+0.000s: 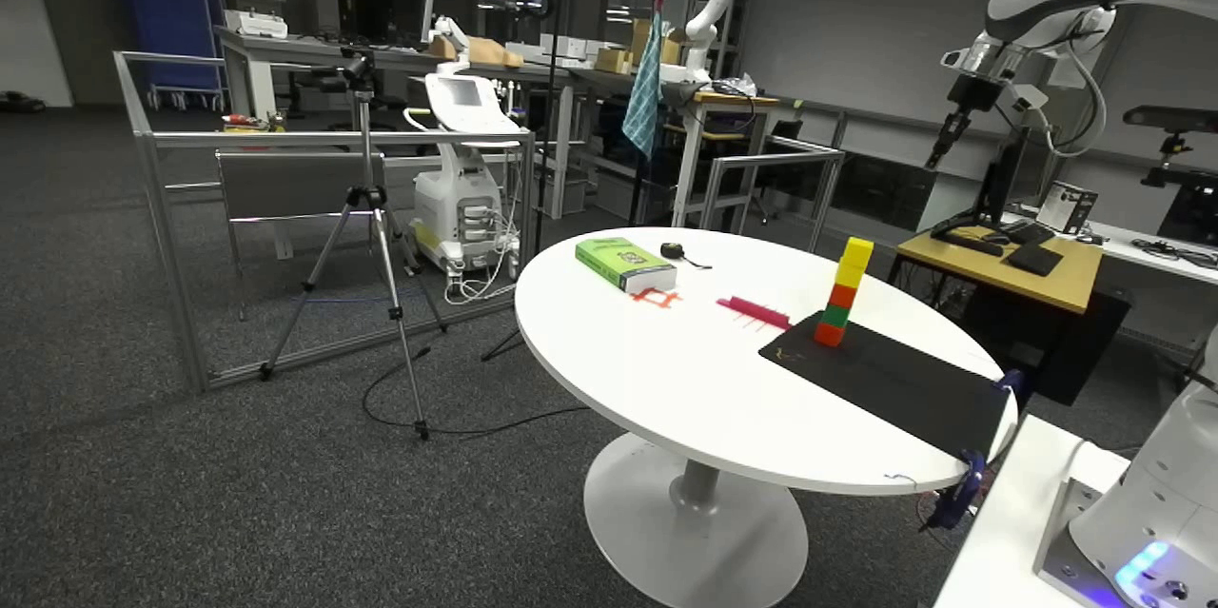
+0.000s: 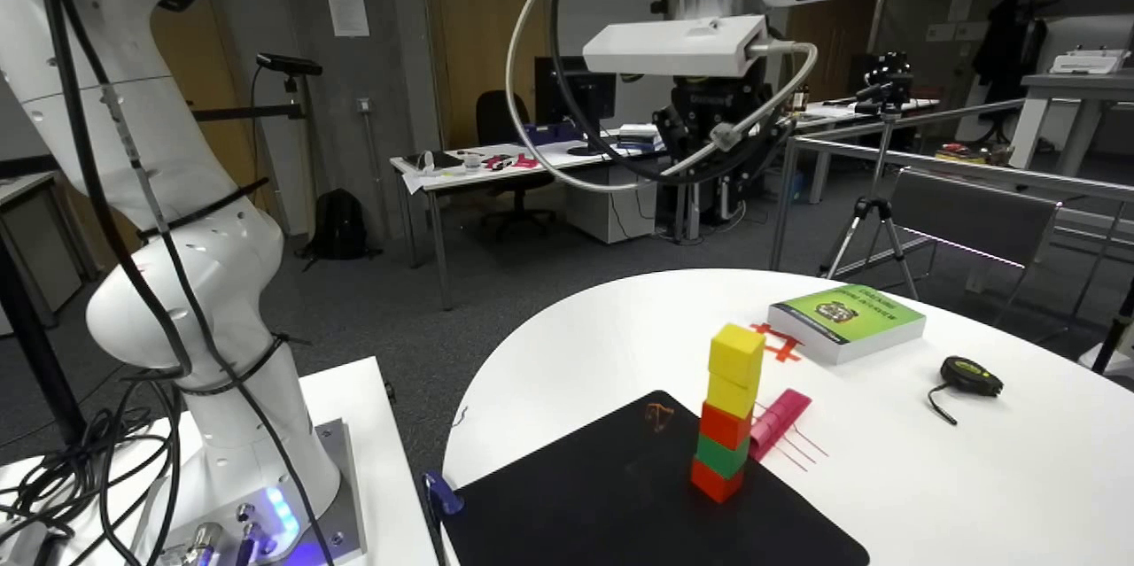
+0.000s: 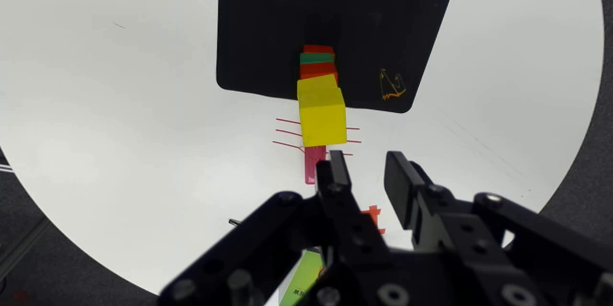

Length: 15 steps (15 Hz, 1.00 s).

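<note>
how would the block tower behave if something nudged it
The block tower would probably tip easily, being tall and just one block wide. Its top yellow block sits slightly askew, so it may slide off first.

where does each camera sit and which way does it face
Exterior view: beside and above the round table, looking across it; arm's base at lower right, gripper at upper right.
Exterior view: near the black mat, looking over it across the table; arm links and base at left, gripper at upper centre.
Wrist view: behind the open fingers, which show at the bottom, facing down at the block stack.
Both exterior views share the block stack, green book, black mat and tape measure, from different sides.
</note>
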Motion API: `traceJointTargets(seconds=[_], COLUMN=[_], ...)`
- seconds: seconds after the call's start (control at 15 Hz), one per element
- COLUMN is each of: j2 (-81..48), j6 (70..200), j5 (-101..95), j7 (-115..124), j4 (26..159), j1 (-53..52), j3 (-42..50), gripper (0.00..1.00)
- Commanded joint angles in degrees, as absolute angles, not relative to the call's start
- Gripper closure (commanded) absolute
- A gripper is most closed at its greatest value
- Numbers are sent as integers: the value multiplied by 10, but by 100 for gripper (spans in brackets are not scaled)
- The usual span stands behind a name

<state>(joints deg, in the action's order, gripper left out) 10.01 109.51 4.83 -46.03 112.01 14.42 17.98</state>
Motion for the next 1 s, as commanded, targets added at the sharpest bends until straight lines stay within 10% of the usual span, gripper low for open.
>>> traceJointTargets(seconds=[0.0, 0.33, 0.93], j2=[99, 101, 96], j6=[1095, 1095, 1093], j5=[51, 50, 48], j7=[-465, -466, -460], j4=[1122, 1129, 1128], j1=[140, 141, 140], j3=[185, 185, 183], gripper=[39, 1, 0])
